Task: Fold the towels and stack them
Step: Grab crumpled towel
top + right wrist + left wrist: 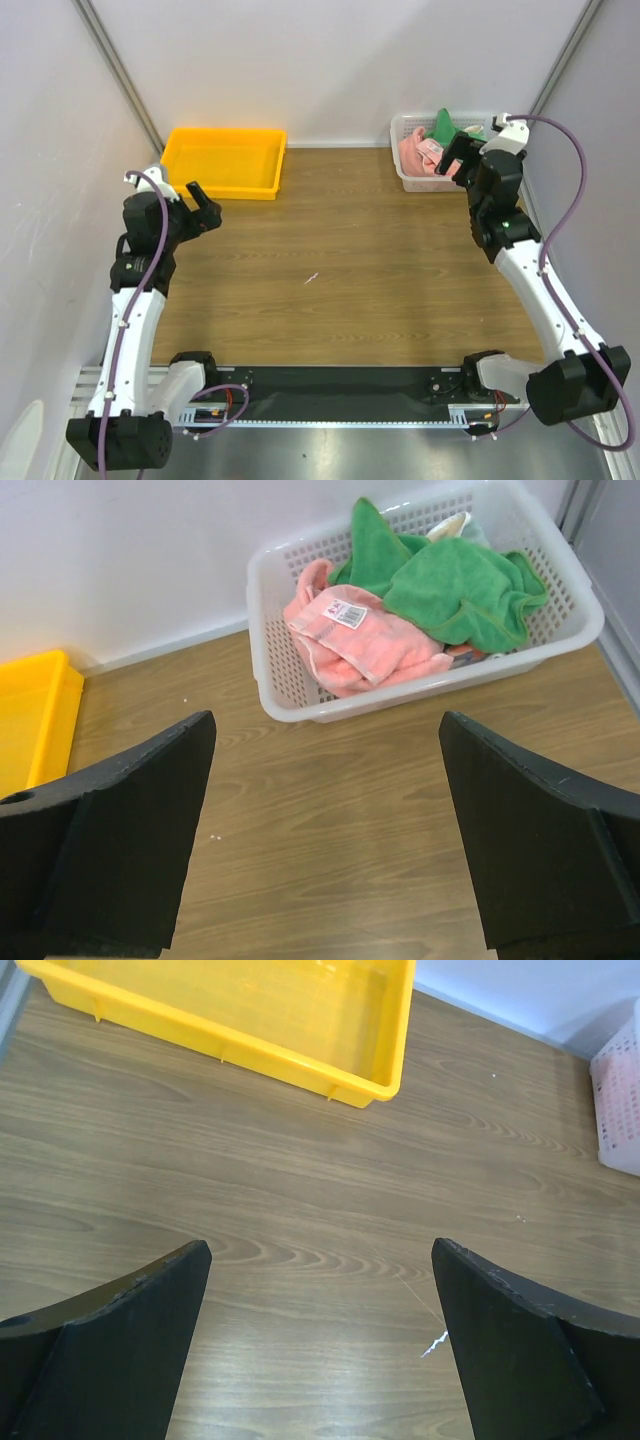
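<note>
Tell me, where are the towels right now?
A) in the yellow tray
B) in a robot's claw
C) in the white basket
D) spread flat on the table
C: the pink towel and the green towel lie bunched up together inside the white basket.

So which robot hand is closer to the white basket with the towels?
Right. The right gripper hangs open right by the white basket; the left gripper is far across the table, beside the yellow tray.

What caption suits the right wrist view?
Open right hand before a white basket holding crumpled pink towel and green towels.
</note>
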Tool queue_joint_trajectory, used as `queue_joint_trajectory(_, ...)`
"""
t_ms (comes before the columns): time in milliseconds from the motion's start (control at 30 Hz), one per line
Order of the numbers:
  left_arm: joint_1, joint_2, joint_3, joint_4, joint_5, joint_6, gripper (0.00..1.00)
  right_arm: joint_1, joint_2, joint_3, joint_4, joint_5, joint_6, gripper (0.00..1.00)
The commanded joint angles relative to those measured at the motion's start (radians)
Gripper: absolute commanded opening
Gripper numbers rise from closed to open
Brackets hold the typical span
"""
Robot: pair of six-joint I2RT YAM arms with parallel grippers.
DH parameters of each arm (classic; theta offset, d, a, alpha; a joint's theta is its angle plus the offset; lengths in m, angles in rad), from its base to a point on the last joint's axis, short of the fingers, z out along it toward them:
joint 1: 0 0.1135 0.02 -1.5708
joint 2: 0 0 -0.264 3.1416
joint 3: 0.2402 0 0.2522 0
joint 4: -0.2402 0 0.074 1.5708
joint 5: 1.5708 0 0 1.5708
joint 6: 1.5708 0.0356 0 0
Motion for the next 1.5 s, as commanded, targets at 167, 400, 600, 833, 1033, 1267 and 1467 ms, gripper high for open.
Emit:
queue_joint_trajectory(167, -0.021, -0.037, 0.0, 0.042, 0.044, 0.037, 1.0, -0.005, 0.202, 0.164, 0.087, 0.025, -0.02, 1.0)
queue_joint_trajectory(400, -0.04, -0.048, 0.002, 0.023, -0.007, 0.041, 1.0, -0.043, 0.5, 0.414, 0.053, 0.037, -0.023, 1.0)
queue_joint_trajectory(600, -0.078, -0.049, 0.005, 0.019, -0.012, 0.041, 1.0, -0.054, 0.744, 0.652, -0.056, 0.008, -0.069, 1.0)
queue_joint_trajectory(833, -0.081, -0.037, 0.002, 0.02, 0.002, 0.037, 1.0, -0.06, 0.902, 0.732, -0.057, 0.014, -0.132, 1.0)
queue_joint_trajectory(1033, -0.081, -0.033, 0.002, 0.022, 0.017, 0.038, 1.0, -0.059, 0.965, 0.724, -0.051, 0.022, -0.201, 1.0)
queue_joint_trajectory(1267, -0.081, -0.013, 0.0, 0.025, 0.027, 0.035, 1.0, -0.062, 1.047, 0.773, -0.082, 0.037, -0.215, 0.91)
queue_joint_trajectory(1467, -0.069, -0.016, 0.003, 0.026, 0.034, 0.037, 1.0, -0.063, 1.056, 0.773, -0.094, -0.016, -0.235, 0.52)
